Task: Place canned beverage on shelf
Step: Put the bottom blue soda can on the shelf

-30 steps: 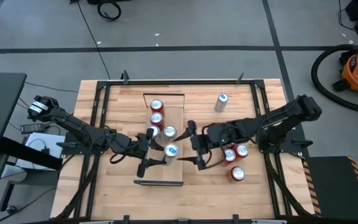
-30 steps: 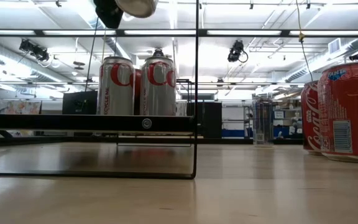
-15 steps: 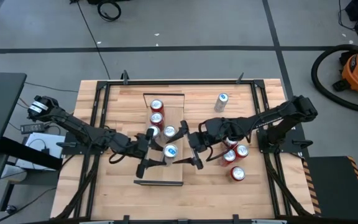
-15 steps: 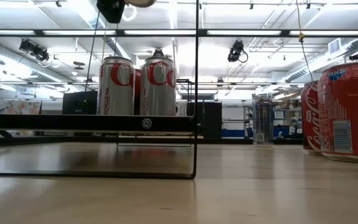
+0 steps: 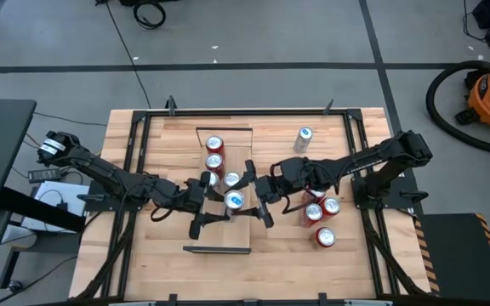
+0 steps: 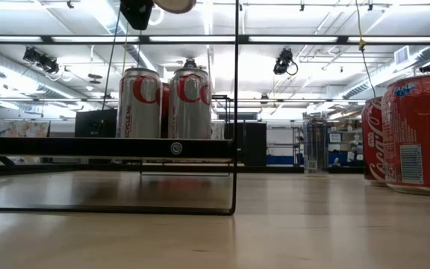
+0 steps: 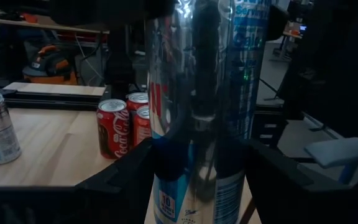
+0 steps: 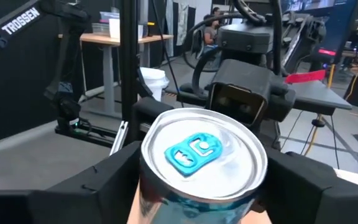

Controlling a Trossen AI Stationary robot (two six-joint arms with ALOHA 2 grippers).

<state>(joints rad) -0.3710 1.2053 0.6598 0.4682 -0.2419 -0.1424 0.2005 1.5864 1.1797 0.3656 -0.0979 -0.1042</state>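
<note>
Since before, our right pincer [image 5: 258, 194] has closed around the blue-tab can [image 5: 234, 201] mid-frame; left pincer [image 5: 207, 204] grips it too.

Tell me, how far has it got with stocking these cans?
On the shelf, four cans already stand. The left gripper holds a blue-tabbed can above it, with the right gripper around the same can. Left on the table: a silver can and several red cans.

We read "RECYCLE ME" on a silver can [image 6: 139, 103] on the shelf and on a red can [image 6: 418, 134]. "Coca-Cola" stood on another red can [image 7: 112, 128], and "TROSSEN" on the dark arm [image 8: 22, 20].
</note>
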